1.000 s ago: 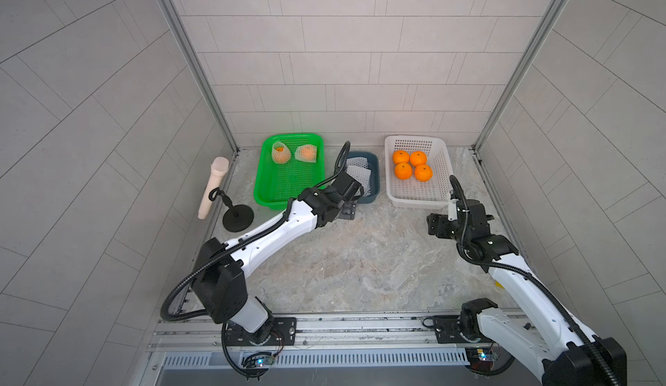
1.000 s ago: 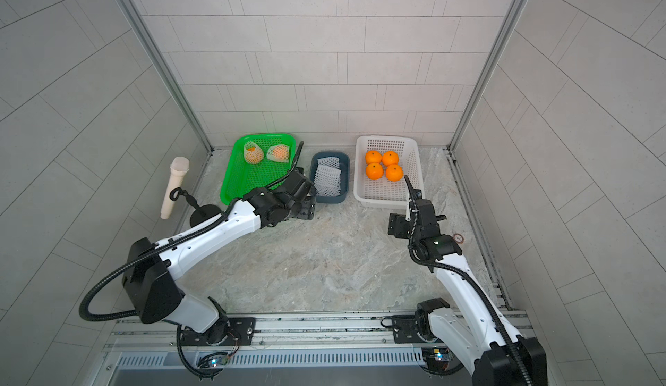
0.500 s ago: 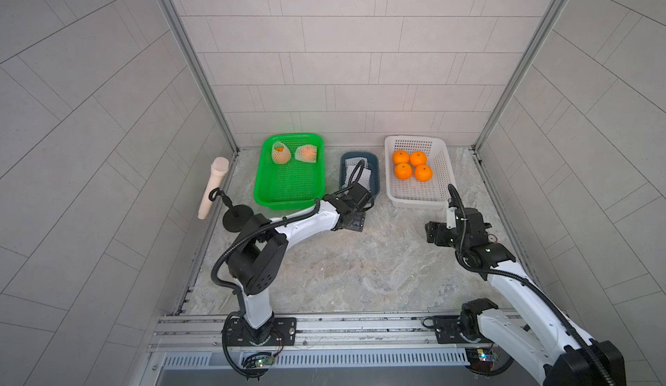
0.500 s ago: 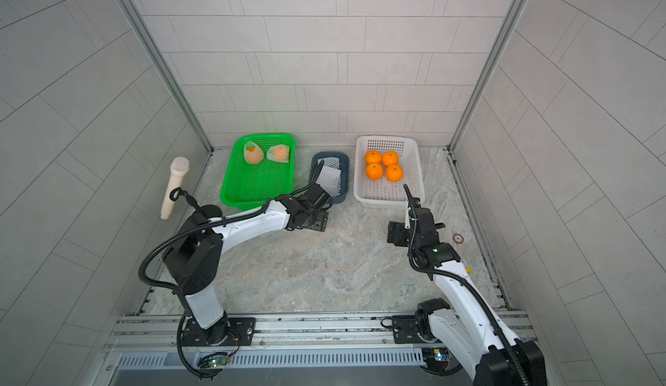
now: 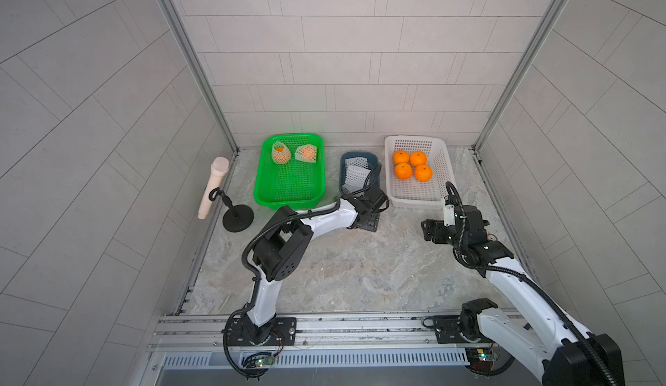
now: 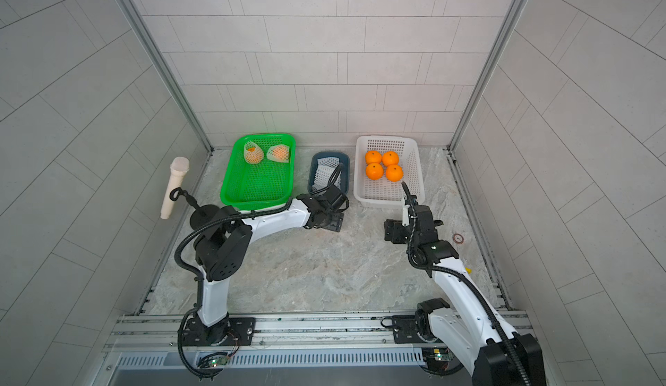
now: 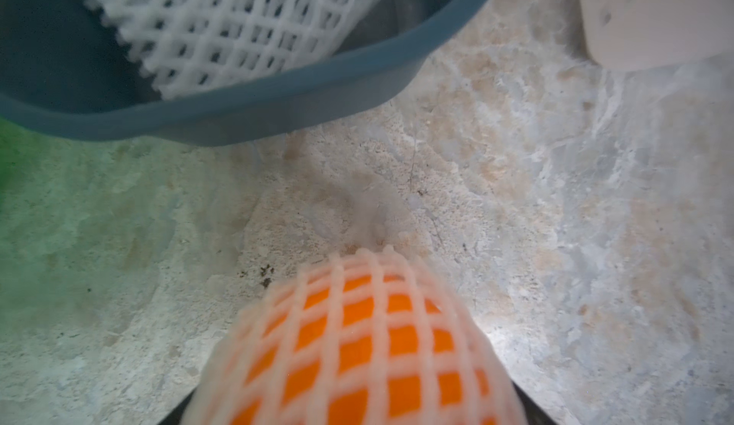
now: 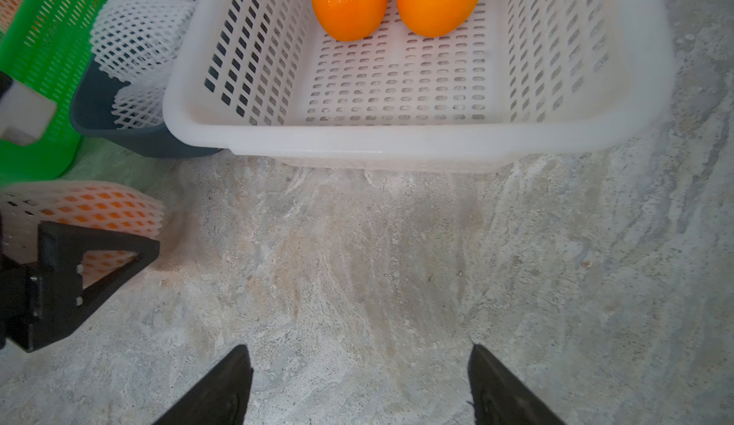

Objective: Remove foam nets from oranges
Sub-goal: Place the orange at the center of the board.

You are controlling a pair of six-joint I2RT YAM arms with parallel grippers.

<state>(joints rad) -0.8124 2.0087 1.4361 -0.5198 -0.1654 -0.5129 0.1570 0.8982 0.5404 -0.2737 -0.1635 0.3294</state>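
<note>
My left gripper (image 5: 367, 218) is shut on an orange in a white foam net (image 7: 357, 343), held low over the marble table just in front of the blue bin (image 5: 356, 157). One of its black fingers (image 8: 91, 256) lies along that netted orange (image 8: 79, 208) in the right wrist view. Two more netted oranges (image 5: 280, 153) (image 5: 307, 153) lie at the far end of the green basket (image 5: 288, 204). Loose foam nets (image 5: 355, 175) fill the blue bin. Several bare oranges (image 5: 411, 166) sit in the white basket (image 5: 418, 202). My right gripper (image 8: 359, 383) stands open and empty in front of the white basket.
A beige microphone (image 5: 212, 186) on a black round stand (image 5: 238, 218) stands at the table's left edge. Tiled walls close in the left, back and right. A metal rail (image 5: 324, 330) with both arm bases runs along the front.
My left arm has folded back, bringing the gripper and its netted orange from the green basket's front edge toward the front right. The right gripper has drifted slightly toward the front.
</note>
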